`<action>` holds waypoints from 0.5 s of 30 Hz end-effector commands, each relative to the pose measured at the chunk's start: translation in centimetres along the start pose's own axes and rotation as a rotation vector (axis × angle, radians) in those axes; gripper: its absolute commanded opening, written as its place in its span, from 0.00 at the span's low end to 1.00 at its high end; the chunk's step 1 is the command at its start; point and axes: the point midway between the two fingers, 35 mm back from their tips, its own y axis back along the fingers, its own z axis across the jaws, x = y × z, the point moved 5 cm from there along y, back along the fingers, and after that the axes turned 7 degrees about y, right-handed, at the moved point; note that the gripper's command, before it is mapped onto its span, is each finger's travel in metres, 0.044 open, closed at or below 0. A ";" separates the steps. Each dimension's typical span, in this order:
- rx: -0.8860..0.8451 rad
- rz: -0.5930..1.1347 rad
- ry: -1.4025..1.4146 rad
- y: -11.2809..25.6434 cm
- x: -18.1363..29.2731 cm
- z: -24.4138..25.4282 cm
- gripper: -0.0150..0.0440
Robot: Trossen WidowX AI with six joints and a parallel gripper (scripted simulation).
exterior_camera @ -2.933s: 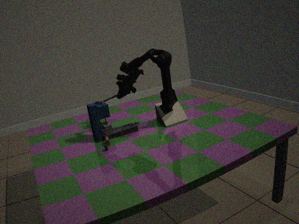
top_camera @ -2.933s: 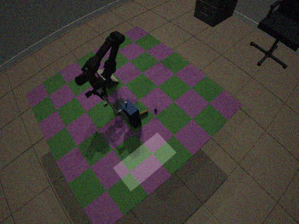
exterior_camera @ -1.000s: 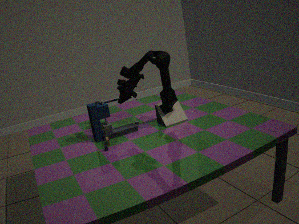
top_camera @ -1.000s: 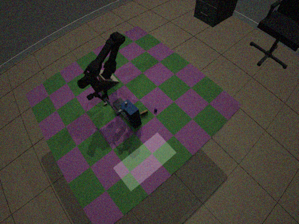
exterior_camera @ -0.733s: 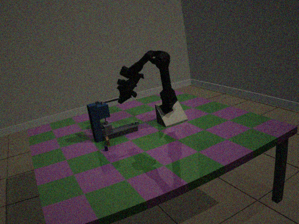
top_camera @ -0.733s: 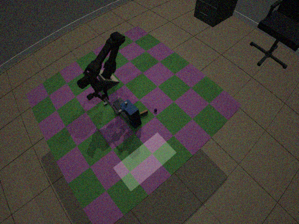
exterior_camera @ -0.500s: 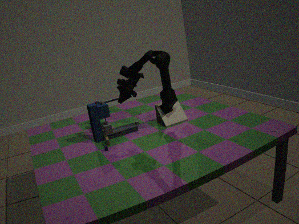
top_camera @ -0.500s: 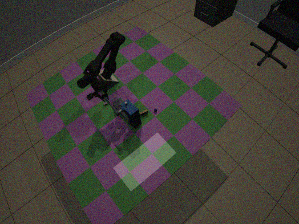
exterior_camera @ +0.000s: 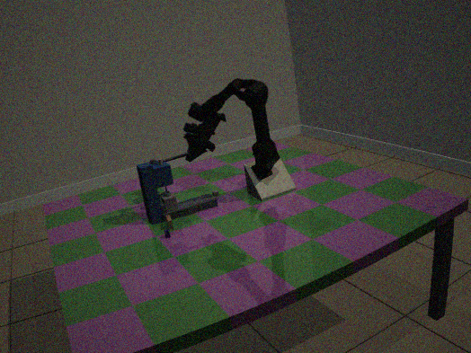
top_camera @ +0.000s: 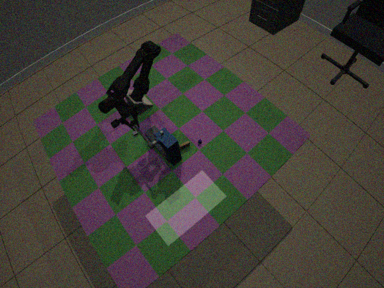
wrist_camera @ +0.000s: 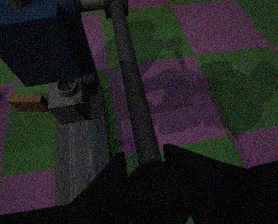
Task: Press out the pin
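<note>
1. Fingers of the gripper (top_camera: 135,127) (exterior_camera: 191,157) (wrist_camera: 144,156) are closed around the free end of the lever (top_camera: 144,135) (exterior_camera: 175,157) (wrist_camera: 132,90), one on each side of the bar.
2. From that grip the lever runs left in the exterior view to the top of the blue press (top_camera: 170,146) (exterior_camera: 150,191) (wrist_camera: 45,50), sloping gently down towards it.
3. The grey block (exterior_camera: 168,200) (wrist_camera: 67,102) sits at the press, beneath its overhanging head. A thin punch (exterior_camera: 165,189) reaches down to it or just above; contact cannot be told. A round feature shows on the block's top, but whether the pin is in it is unclear.
4. A long grey bar (exterior_camera: 191,205) (wrist_camera: 80,160) stretches right from the press in the exterior view, low over the table.
5. On the near side of the press in that view lies an orange piece (top_camera: 185,145) (exterior_camera: 168,220) (wrist_camera: 28,103), with a small dark blue object (top_camera: 199,142) (exterior_camera: 167,233) nearer still.
6. Farther right, the arm rises from a pale wedge-shaped base (exterior_camera: 288,182) on the green-and-purple checkered table (top_camera: 227,149) (exterior_camera: 315,254).
7. At the far right of the top view, a dark office chair (top_camera: 360,37) stands beyond the table, a drawer cabinet (top_camera: 278,6) to its left.
</note>
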 end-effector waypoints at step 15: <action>0.004 -0.019 0.004 1.0 -1.1 -0.2 0.25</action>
